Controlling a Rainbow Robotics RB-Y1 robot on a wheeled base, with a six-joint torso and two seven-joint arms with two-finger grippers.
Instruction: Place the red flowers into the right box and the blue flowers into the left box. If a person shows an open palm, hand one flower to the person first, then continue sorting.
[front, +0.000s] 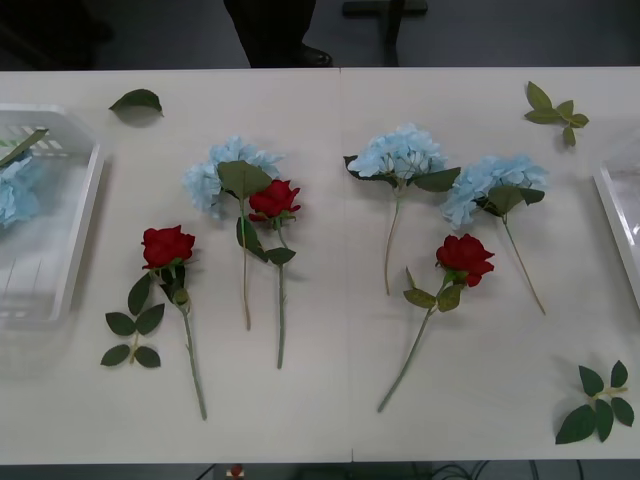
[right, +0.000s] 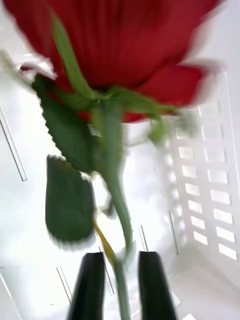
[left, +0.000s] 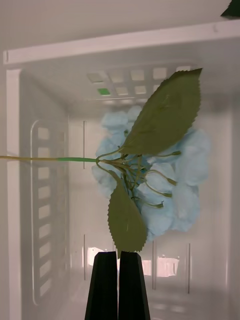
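Note:
Three red flowers (front: 167, 245) (front: 273, 200) (front: 464, 257) and three blue flowers (front: 225, 170) (front: 400, 152) (front: 490, 182) lie on the table. A fourth red flower (right: 120, 45) hangs blurred over the slotted right box (right: 205, 175), its stem loose between the parted fingers of my right gripper (right: 121, 285). My left gripper (left: 118, 285) is shut and empty above a blue flower (left: 175, 180) lying in the left box (left: 45, 200) (front: 80, 210). The person (front: 270, 30) stands beyond the table's far edge; the open palm is out of view.
Loose leaf sprigs lie at the back left (front: 137, 100), back right (front: 555, 110), front right (front: 598, 405) and beside the leftmost rose (front: 133, 335). The right box's rim (front: 618, 225) shows at the table's right edge.

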